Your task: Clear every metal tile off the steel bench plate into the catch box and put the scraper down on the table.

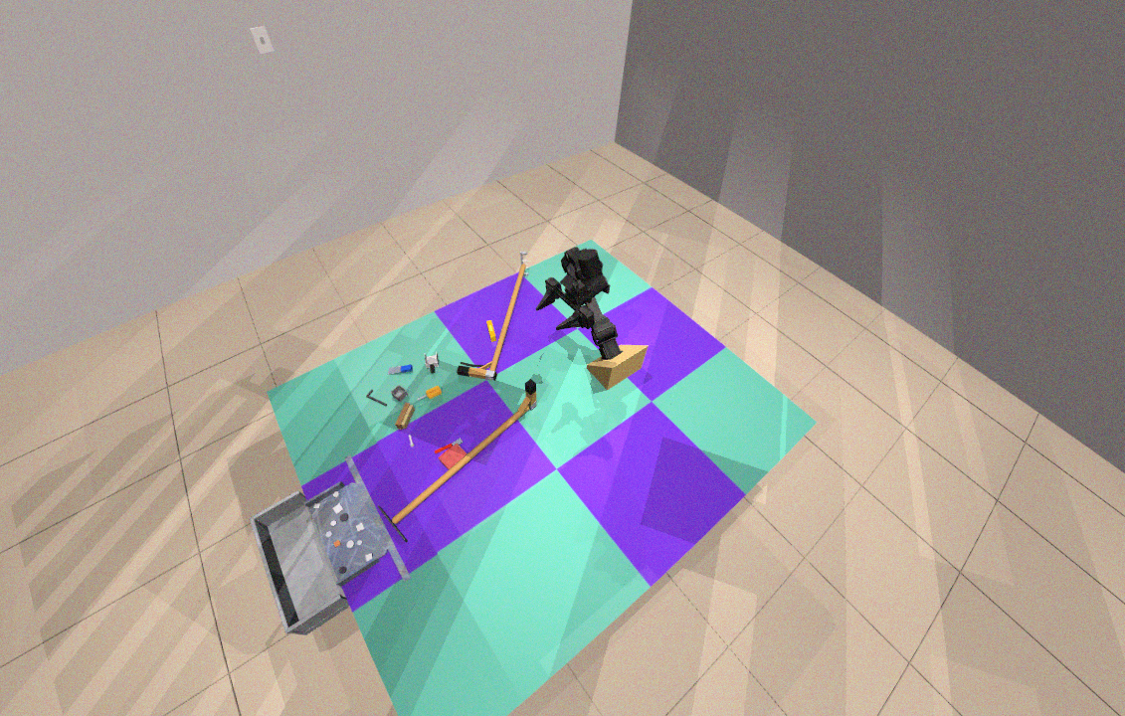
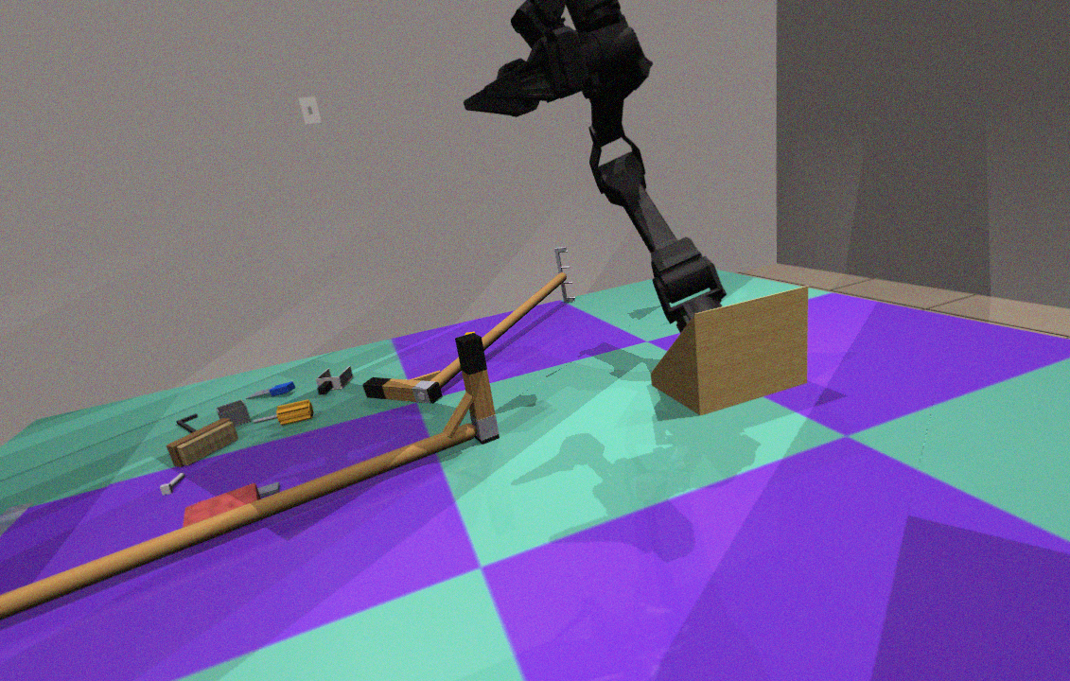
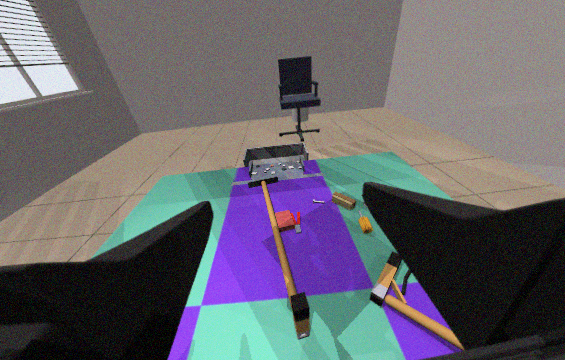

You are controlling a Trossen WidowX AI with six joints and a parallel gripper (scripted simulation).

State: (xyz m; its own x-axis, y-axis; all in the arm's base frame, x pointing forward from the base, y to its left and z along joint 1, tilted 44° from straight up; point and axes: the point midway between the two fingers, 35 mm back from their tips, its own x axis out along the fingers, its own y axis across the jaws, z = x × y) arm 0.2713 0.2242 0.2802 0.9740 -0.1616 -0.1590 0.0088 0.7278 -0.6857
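Note:
The long scraper (image 1: 460, 462) (image 2: 183, 537) (image 3: 277, 235) lies flat on the checked mat. Its dark blade rests at the near edge of the steel bench plate (image 1: 361, 485) (image 3: 293, 174), and its black-tipped grip stands up at the other end. Several small metal tiles (image 1: 340, 518) (image 3: 282, 165) lie scattered on the plate. The grey catch box (image 1: 281, 570) (image 3: 274, 150) adjoins the plate's far end. My gripper (image 1: 562, 306) (image 2: 492, 96) (image 3: 287, 198) is open and empty. It hangs high in the air, well above and behind the scraper's grip.
A second long pole with a rake head (image 1: 508, 311) (image 2: 513, 317) (image 3: 417, 315) lies right of the scraper. A red block (image 1: 451, 454) (image 3: 284, 219), a wooden block (image 1: 404, 415) (image 3: 343, 200) and screwdrivers (image 1: 433, 392) (image 3: 365, 224) lie about. A wooden wedge (image 1: 618, 363) (image 2: 742, 356) holds my arm's base.

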